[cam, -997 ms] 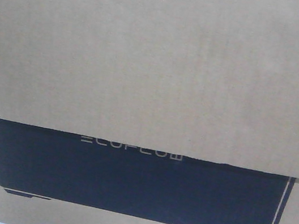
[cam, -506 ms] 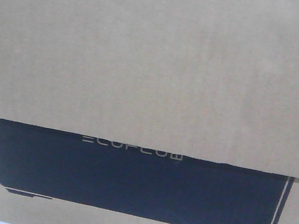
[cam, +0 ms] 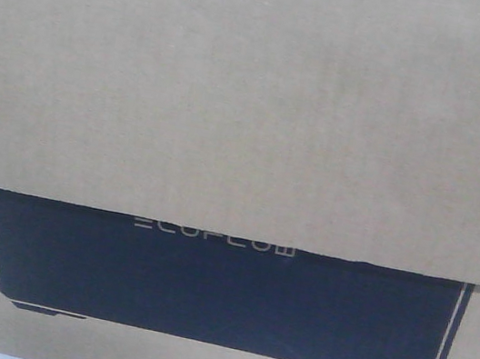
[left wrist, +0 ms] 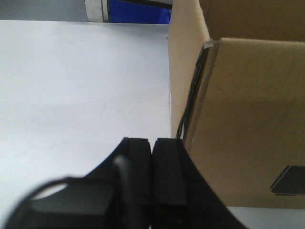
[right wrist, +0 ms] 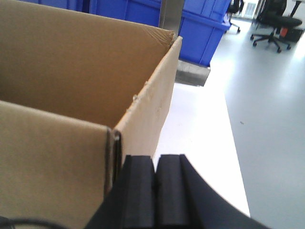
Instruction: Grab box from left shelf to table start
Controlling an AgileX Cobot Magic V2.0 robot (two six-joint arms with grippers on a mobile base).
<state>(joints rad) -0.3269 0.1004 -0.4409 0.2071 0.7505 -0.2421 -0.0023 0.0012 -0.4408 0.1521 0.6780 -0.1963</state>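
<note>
The box, plain brown cardboard, fills the whole front view, with a black device print and pale lettering low on its near face. In the left wrist view the box stands on the white table. My left gripper is shut and empty, right beside the box's left corner. In the right wrist view my right gripper is also shut and empty, close against the open box's right wall, with the table beyond it. The left shelf is out of view.
Blue plastic bins and a grey metal post stand behind the table's far edge. Grey floor lies right of the table, with an office chair far back. More blue bins show past the table.
The black print on the box has crept slightly right and up in the front view. Nothing else differs.
</note>
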